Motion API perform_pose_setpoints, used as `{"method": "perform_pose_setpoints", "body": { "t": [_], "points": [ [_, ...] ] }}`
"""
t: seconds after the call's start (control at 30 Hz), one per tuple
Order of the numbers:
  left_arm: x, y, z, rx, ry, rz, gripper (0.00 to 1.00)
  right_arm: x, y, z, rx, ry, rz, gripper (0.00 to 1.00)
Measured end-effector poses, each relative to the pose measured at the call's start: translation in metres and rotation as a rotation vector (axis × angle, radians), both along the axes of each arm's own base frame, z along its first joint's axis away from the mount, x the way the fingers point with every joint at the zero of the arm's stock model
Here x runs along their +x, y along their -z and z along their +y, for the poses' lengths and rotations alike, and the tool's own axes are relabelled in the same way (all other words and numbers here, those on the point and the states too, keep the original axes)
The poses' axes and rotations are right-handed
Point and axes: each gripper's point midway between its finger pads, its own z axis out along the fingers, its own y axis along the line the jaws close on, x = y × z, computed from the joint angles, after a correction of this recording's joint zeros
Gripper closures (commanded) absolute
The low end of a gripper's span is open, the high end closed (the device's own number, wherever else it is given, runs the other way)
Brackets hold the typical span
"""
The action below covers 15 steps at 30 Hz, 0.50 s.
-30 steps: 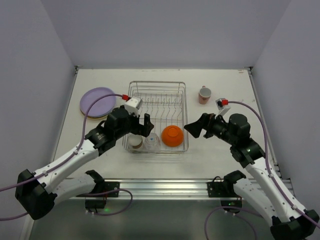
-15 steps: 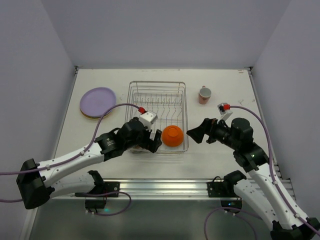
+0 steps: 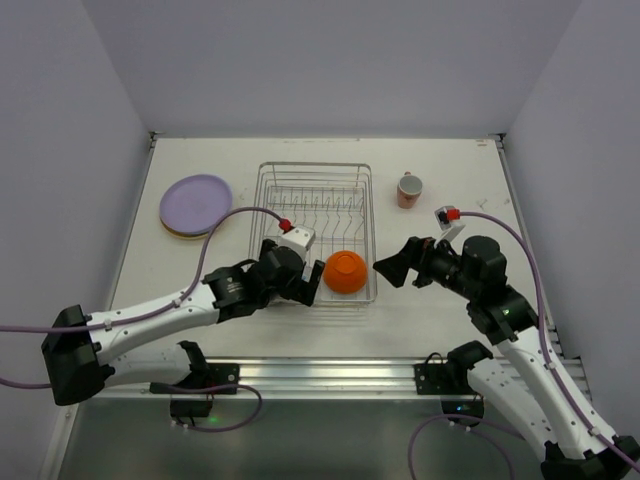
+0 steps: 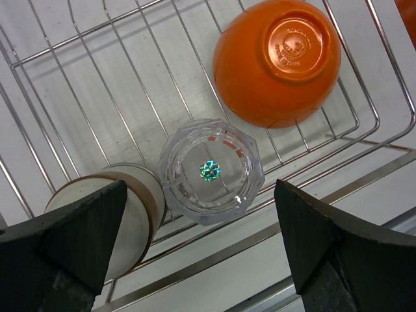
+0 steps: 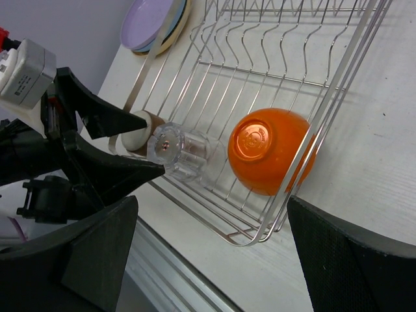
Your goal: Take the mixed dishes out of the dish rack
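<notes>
**Step in hand – lifting the clear glass (judged)**

The left gripper (image 4: 199,195) hangs over the lower left corner of the dish rack (image 3: 314,165), jaws spread wide and holding nothing. In the left wrist view the clear glass (image 4: 209,170) stands base-up at frame centre, between the two fingers.

- Keep the glass centred and descend straight down.
- The cream cup (image 4: 120,211) sits just beside the glass, at lower left. The finger on that side has the least room, so seat it in the narrow gap rather than on the cup.
- Close on the faceted wall, below the base rim, then lift vertically until clear of the wires.

**Edges and free room**

- The rack's front rail runs just below the glass in the wrist view – do not drag across it.
- The orange bowl (image 4: 276,60) lies at upper right, a short gap away.
- The right gripper (image 3: 388,266), jaws also wide and empty, hovers just outside the rack's right side, near the bowl.
- In the top view, bare table (image 3: 450,310) lies to the right of the rack. The pink mug (image 3: 409,189) stands at upper right and the stacked plates (image 3: 196,204) lie at upper left.
</notes>
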Motion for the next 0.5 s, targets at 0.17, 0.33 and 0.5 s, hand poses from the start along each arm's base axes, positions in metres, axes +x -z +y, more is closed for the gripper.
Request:
{"method": "perform_pose_setpoints", "body": {
  "t": [0.17, 0.33, 0.5],
  "points": [
    [0.0013, -0.0082, 0.0069, -0.004, -0.028, -0.027, 0.00, 0.0004, 0.0010, 0.0003, -0.002, -0.001, 0.004, 0.01],
    [0.0035, -0.0090, 0.0054, 0.003, -0.033, -0.028, 0.00, 0.0019, 0.0049, 0.0015, -0.007, -0.003, 0.020, 0.01],
    [0.0036, -0.0027, 0.0045, 0.020, -0.031, -0.016, 0.00, 0.0031, 0.0075, 0.0021, -0.011, -0.004, 0.031, 0.01]
  ]
}}
